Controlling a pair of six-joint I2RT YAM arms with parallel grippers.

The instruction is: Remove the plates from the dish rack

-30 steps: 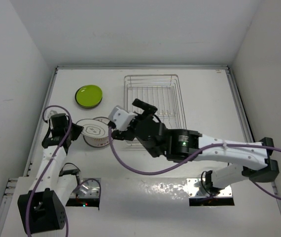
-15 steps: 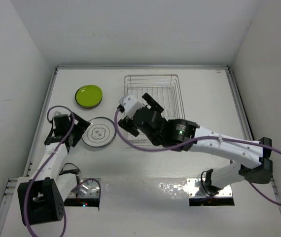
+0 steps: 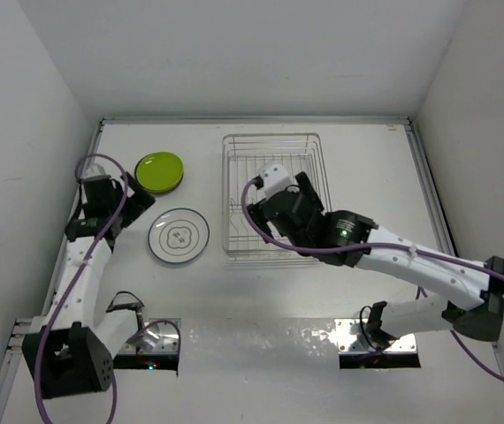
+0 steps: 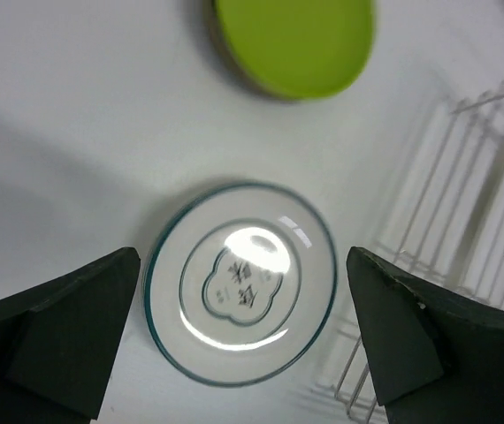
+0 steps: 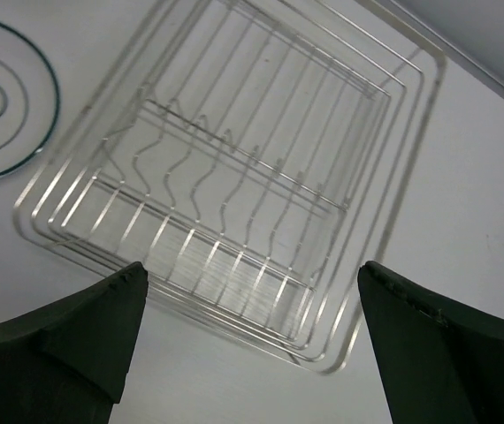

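The dish rack (image 3: 274,159) is sitting bare toward the far edge of the table (image 3: 367,159), while the white plate (image 4: 239,305) and the green plate (image 3: 160,171) are lying flat nearer its left edge, apart from each other. Your left gripper (image 4: 243,256) is hovering spread wide to the left of the white plate, gripping nothing, and your right gripper (image 5: 252,269) is hanging just as wide above the rack. Dropping either arm is likely risking a finger clipping the plate's rim and skidding it, or snagging the wires.

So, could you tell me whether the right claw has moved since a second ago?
Yes. The right claw has swung away from the white plate, rightward and downward, and now hangs over the dish rack.
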